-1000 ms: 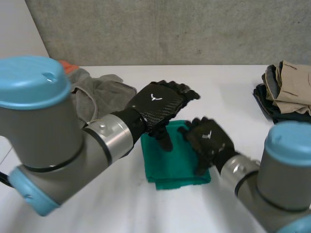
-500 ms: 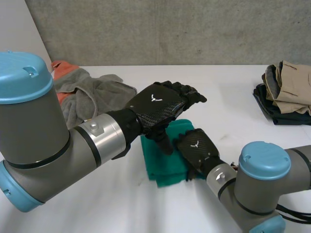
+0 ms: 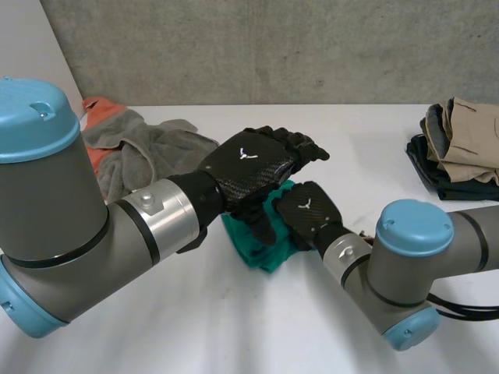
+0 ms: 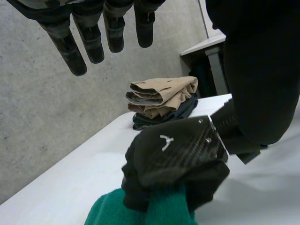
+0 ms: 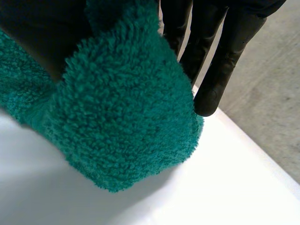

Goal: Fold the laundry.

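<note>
A green towel (image 3: 266, 251) is clutched in curled fingers of the right hand (image 3: 306, 215); left hand (image 3: 248, 167) held above, fingers straight. The fold may be crumpled by bunching.

White table (image 3: 234, 335), concrete wall (image 3: 273, 47)
The grey wall rises behind the table's far edge; another table (image 4: 206, 45) stands beyond its end.

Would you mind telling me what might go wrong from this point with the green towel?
1. The right hand has its fingers curled round a bunched part of the green towel, so the fold may crumple rather than lie flat.
2. The left hand, fingers straight, sits just above the right hand, so the two might collide if either moves.
</note>
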Robot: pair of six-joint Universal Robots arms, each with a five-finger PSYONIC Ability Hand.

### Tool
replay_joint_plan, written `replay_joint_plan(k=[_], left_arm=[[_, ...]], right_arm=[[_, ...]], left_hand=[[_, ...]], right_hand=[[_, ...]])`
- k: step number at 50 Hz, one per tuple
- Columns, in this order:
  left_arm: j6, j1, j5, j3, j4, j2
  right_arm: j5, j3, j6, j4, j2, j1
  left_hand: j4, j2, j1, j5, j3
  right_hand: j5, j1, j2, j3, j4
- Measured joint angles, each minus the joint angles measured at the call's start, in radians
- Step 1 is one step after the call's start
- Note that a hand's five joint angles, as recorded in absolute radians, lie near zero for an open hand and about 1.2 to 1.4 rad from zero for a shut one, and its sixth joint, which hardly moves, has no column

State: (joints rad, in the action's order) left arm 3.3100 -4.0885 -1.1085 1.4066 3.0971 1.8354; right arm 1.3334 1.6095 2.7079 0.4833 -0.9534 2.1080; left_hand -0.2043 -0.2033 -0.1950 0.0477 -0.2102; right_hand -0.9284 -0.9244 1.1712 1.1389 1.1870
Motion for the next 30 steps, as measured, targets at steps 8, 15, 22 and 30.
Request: replay_joint_plan(k=[8,15,22,30], left_arm=[[-0.002,-0.023,-0.016,-0.005,0.001,-0.005],[-0.005,-0.045,-0.057,-0.013,0.003,-0.013],[-0.006,-0.055,-0.074,-0.011,0.003,-0.016],[-0.006,-0.054,-0.073,-0.008,0.003,-0.017]], right_arm=[[-0.056,-0.019,-0.009,0.001,-0.078,-0.127],[-0.178,-0.13,0.001,0.011,-0.113,-0.235],[-0.196,-0.415,0.12,0.033,-0.106,-0.344],[-0.202,-0.664,0.328,0.13,-0.039,-0.521]], left_hand=[[0.0,0.0,0.0,0.0,0.0],[0.0,0.0,0.0,0.0,0.0],[0.0,0.0,0.0,0.0,0.0],[0.0,0.0,0.0,0.0,0.0]], right_hand=[[0.0,0.0,0.0,0.0,0.001],[0.0,0.0,0.0,0.01,0.001],[-0.008,0.0,0.0,0.012,0.005],[-0.018,0.0,0.0,0.019,0.005]])
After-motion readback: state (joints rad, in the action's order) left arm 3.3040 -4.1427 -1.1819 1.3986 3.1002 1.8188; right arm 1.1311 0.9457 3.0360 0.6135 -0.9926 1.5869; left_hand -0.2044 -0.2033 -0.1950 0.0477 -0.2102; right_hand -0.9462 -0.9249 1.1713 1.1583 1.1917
